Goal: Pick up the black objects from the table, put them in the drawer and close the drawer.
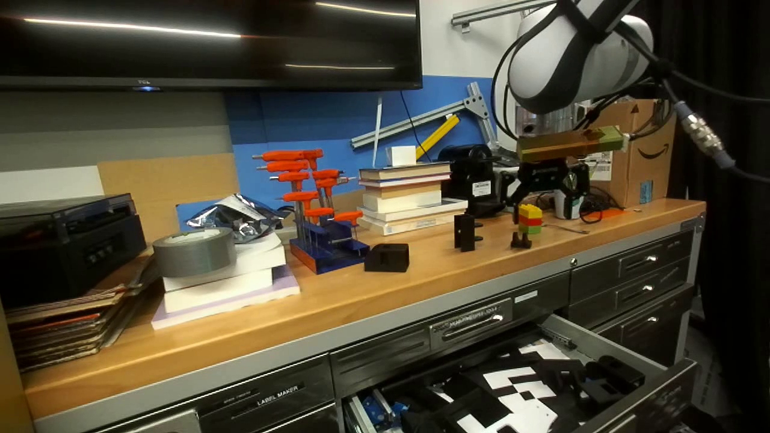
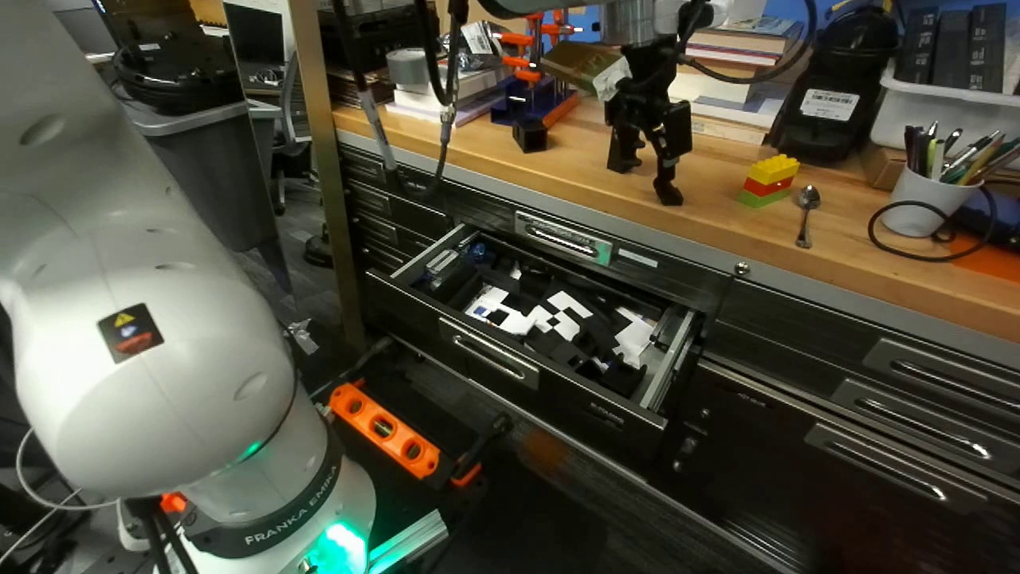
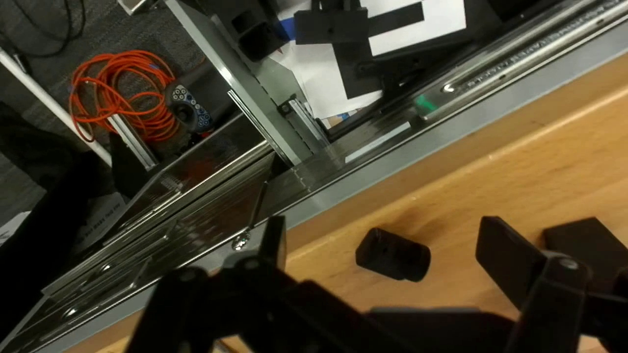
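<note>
The Robotiq gripper (image 3: pixel 387 243) is hanging over the wooden workbench top (image 1: pixel 337 288), its fingers (image 3: pixel 508 264) standing wide apart and holding nothing. The small black round-ended block (image 3: pixel 392 255) is resting on the wood and is showing between them in the wrist view; how far below the tips it is sitting, I cannot tell. The black upright block (image 1: pixel 464 232) is standing near it, just beyond one finger, and the low black box (image 1: pixel 387 257) is lying farther along, just beside the navy tool stand (image 1: pixel 331 248). Below, the dark-grey metal drawer (image 2: pixel 574 406) is standing open. The small block is probably going to be handling like light, stiff plastic, hardly fragile. As it is lying, the fingers would be meeting its ends, where the rounded one could be slipping; turning to its straighter long sides, near the middle, would likely be giving a surer hold
</note>
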